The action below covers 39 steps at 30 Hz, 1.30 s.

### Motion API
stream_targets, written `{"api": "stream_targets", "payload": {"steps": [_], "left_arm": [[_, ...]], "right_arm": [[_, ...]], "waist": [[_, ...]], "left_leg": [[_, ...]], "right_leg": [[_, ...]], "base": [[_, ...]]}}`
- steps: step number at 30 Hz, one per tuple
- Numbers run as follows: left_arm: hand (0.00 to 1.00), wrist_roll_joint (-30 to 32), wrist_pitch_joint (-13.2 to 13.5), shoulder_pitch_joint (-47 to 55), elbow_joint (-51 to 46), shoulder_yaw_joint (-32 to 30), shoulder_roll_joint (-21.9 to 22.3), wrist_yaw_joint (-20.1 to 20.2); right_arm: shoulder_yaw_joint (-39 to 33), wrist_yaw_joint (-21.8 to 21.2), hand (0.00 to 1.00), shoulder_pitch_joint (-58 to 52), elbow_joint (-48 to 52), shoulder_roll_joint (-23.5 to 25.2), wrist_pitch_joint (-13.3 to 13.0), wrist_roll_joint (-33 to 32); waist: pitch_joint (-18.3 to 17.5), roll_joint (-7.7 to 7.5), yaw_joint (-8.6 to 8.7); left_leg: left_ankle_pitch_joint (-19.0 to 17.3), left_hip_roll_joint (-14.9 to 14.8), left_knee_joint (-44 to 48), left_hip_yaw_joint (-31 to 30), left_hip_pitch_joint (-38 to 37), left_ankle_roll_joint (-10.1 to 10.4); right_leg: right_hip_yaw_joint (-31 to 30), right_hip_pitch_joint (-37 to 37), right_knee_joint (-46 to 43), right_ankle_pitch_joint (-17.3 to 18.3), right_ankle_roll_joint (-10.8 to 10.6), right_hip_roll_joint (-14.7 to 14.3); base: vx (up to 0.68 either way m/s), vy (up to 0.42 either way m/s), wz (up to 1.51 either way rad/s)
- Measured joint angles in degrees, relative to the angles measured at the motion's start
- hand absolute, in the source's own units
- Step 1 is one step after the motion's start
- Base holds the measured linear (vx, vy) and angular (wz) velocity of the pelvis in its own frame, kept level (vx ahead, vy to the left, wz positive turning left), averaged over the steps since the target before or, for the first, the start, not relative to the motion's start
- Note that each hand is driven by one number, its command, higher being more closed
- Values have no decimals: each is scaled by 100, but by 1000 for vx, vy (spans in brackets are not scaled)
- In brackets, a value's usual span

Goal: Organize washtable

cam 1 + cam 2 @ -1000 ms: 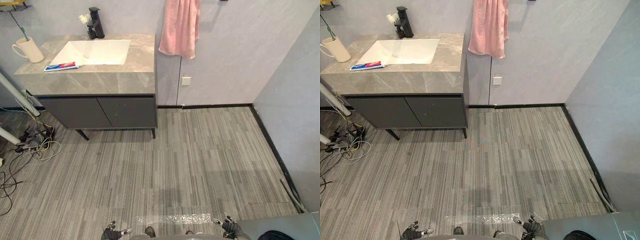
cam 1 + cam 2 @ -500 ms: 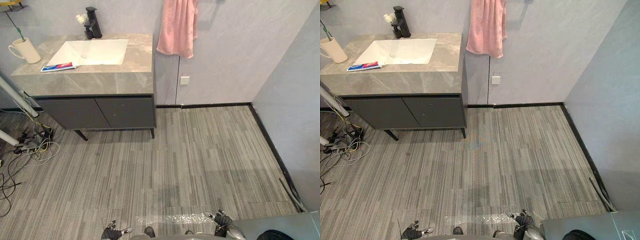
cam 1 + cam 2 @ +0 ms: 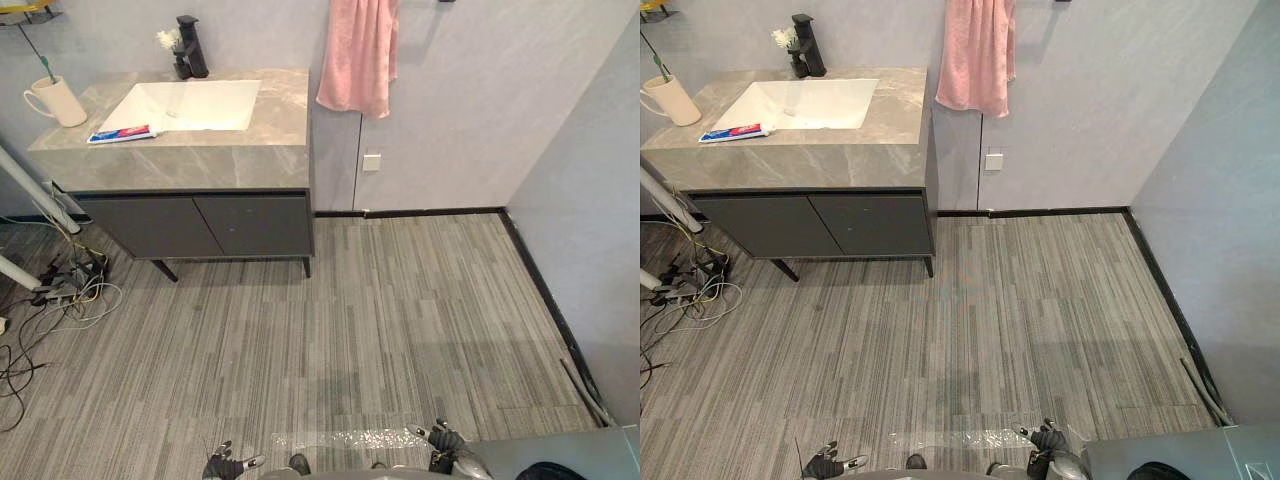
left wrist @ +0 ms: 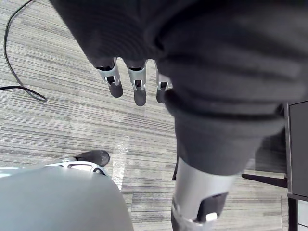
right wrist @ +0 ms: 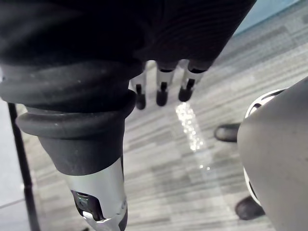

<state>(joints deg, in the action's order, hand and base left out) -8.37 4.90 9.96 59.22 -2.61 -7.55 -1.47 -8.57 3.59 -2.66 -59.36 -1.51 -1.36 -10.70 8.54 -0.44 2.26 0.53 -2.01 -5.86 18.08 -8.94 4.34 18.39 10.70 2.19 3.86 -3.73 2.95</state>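
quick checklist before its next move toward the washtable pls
1. Hands free: left robot hand and right robot hand hang open, holding nothing: ok.
2. Washtable within reach: it stands far across the floor: not ok.
3. Walking line: cables lie by the washtable's left leg, off the straight approach: ok.
4. Toothpaste tube located: lying flat on the counter by the sink's front left corner: ok.
5. Cup stable: upright at the counter's left end, toothbrush standing in it: ok.
6. Anything lying in the sink: cannot tell.
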Motion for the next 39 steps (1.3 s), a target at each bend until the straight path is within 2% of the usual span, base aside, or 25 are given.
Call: {"api": "stream_targets", "payload": {"steps": [8,16,18,20,22,23,25,27,28,29,31,32,33,34,35,36,37,38,39], "left_arm": [[0,-15,2,-5,4,47,-17,1],[0,-119,4,-141,108,47,-34,1],[0,-120,2,-218,108,47,-25,0],[0,-121,2,-281,100,47,28,0],[0,-121,-1,-428,95,64,99,-2],[0,-122,-3,-540,89,80,127,-3],[0,-235,-1,-656,96,90,145,-17],[0,-286,1,-728,100,87,197,-34],[0,-328,1,-783,108,74,215,-68],[0,-328,2,-800,108,61,215,-80],[0,-328,0,-863,117,11,271,-114],[0,-328,1,-874,115,-7,299,-113],[0,-329,3,-843,106,-58,325,-115],[0,-343,4,-832,99,-74,386,-114],[0,-474,1,-856,58,-191,395,-114],[0,-630,-9,-852,-32,-268,463,-116],[0,-702,-9,-842,-67,-277,534,-112],[0,-849,6,-802,-196,-446,652,-104],[0,-907,5,-807,-211,-493,659,-106]], "right_arm": [[1,0,0,-1,-4,-2,-1,-4],[-8,0,0,47,-3,-19,10,-88],[-95,0,0,59,-3,-28,16,-120],[-234,0,0,123,28,-63,20,-133],[-290,-1,0,140,166,-129,20,-221],[-425,0,0,164,243,-176,18,-254],[-499,15,0,190,244,-121,5,-418],[-519,21,0,219,245,-117,-5,-577],[-518,27,0,225,284,-102,-28,-662],[-522,27,0,221,304,-92,-39,-681],[-527,26,0,154,454,-46,-57,-685],[-526,17,0,127,486,-43,-57,-696],[-523,-7,0,84,590,-77,-54,-741],[-504,-1,0,96,632,-121,-50,-741],[-454,4,0,193,617,-155,-40,-689],[-416,0,0,234,650,-193,-38,-643],[-387,2,0,242,664,-222,-35,-642],[-391,13,0,255,614,-340,-16,-643],[-389,14,0,241,604,-322,-12,-643]], "waist": [[-1,1,0],[10,3,1],[66,38,-2],[121,129,8],[254,231,21],[359,241,52],[466,245,77],[486,234,147],[493,222,192],[498,206,187],[511,56,193],[512,43,193],[502,164,251],[485,201,276],[518,258,260],[566,351,197],[602,441,152],[698,531,58],[727,494,30]], "left_leg": [[-1,3,0,1,16,-1],[-8,0,-1,187,272,-9],[-62,-2,2,240,284,-92],[-141,-12,3,331,319,-187],[-237,-14,2,380,297,-313],[-284,-24,7,383,218,-372],[-399,-73,8,404,92,-285],[-523,-286,11,439,-17,-156],[-636,-460,15,480,-124,12],[-684,-500,23,509,-180,88],[-922,-542,122,543,-438,419],[-1020,-580,212,540,-485,501],[-1184,-808,472,550,-514,629],[-1282,-964,820,518,-474,740],[-1363,-1416,2145,533,46,808],[-1044,-1888,3667,567,645,372],[-876,-2124,4325,556,851,129],[-906,-2496,5757,548,1105,145],[-911,-2494,6053,551,1112,142]], "right_leg": [[15,-16,21,-6,11,-1],[-183,-313,128,-108,142,-28],[-219,-384,55,-83,103,-17],[-273,-729,-587,204,-21,70],[-154,-1343,-1841,485,-128,281],[91,-1726,-2589,691,-80,479],[341,-1973,-2598,768,-55,625],[529,-2273,-2324,720,-47,608],[642,-2537,-1940,413,-35,618],[674,-2631,-1825,285,-32,639],[463,-2913,-1587,-188,-31,749],[366,-2977,-1632,-217,21,740],[272,-3023,-2044,-352,248,689],[301,-3017,-2235,-338,287,650],[381,-2935,-2447,-100,482,526],[482,-2696,-2371,63,628,373],[488,-2498,-2241,110,692,250],[359,-1731,-1754,164,776,-74],[311,-1422,-1597,168,782,-131]], "base": [[0,0,0],[2,-8,-12],[39,-3,-14],[40,41,-24],[73,87,-27],[51,84,-17],[102,57,-15],[233,1,-14],[301,-38,-10],[394,-73,-14],[404,-139,0],[497,-246,27],[451,-234,38],[597,-328,38],[613,-381,20],[608,-411,0],[885,-540,-37],[774,-417,-45],[767,-390,-50]]}}
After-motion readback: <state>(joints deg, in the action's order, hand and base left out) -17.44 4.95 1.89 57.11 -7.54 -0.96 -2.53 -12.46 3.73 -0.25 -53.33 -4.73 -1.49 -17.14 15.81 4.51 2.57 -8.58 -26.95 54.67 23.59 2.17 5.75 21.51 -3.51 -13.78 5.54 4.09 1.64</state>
